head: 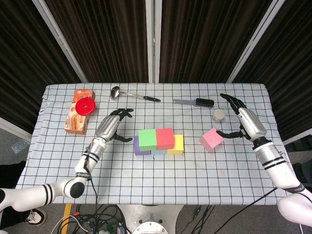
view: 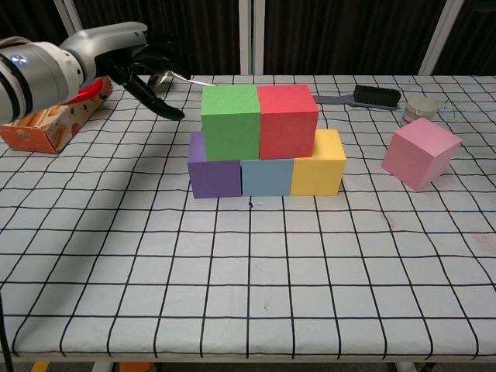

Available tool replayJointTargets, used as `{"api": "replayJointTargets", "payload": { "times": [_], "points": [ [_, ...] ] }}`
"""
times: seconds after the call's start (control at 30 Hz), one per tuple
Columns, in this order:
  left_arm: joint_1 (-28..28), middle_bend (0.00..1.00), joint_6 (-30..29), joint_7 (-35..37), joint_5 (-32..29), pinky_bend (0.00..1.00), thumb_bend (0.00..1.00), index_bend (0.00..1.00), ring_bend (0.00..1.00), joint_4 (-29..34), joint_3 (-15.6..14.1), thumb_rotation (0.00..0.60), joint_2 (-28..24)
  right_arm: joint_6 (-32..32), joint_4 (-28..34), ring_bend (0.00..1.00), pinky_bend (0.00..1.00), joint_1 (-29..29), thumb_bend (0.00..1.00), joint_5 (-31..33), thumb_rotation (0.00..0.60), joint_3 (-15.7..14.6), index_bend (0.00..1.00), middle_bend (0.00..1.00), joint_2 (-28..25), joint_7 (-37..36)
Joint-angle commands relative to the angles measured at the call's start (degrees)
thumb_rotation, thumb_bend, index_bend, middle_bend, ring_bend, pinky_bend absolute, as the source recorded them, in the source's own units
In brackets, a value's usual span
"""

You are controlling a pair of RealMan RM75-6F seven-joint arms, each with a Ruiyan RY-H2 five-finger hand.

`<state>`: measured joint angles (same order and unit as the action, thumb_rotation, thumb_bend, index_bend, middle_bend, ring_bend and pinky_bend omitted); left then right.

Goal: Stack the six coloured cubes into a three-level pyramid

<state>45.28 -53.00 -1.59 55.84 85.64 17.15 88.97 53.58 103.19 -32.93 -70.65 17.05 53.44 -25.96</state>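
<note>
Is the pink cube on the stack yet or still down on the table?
Still on the table: the pink cube sits tilted, right of the stack, beside the right hand.

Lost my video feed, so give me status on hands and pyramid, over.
Left hand open, clear of stack. Right hand open beside pink cube, not gripping. Green cube and red cube seated; top level missing. Path clear.

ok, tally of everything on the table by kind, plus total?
Cubes: 6, namely green cube, red cube, purple cube, blue cube, yellow cube, pink cube
Ladle: 1
Brush: 1
Small jar: 1
Snack box: 1
Red disc: 1
Total: 11
</note>
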Motion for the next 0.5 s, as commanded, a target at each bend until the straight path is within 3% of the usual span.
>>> {"api": "replayJointTargets", "payload": {
  "times": [0.03,0.23,0.5],
  "points": [
    [-0.8,0.25,-0.3,-0.6,-0.3,0.11,0.0,0.13,0.08,-0.2,-1.2,0.6,-0.2,0.0,0.0,0.0,0.0,0.0,0.1,-0.1,0.6,0.0,0.0,0.04,0.0,0.1],
    [-1.9,0.24,0.2,-1.2,-0.1,0.11,0.0,0.13,0.08,-3.5,-4.0,0.6,1.8,-0.2,0.0,0.0,0.0,0.0,0.1,0.1,0.6,-0.1,0.0,0.04,0.0,0.2],
    [-1.6,0.24,1.6,0.2,1.5,0.11,0.0,0.12,0.08,-8.3,-4.6,0.6,5.8,-0.5,-0.5,0.0,0.0,0.0,0.1,0.4,0.6,-0.3,0.0,0.04,0.4,0.2]
  ]
}}
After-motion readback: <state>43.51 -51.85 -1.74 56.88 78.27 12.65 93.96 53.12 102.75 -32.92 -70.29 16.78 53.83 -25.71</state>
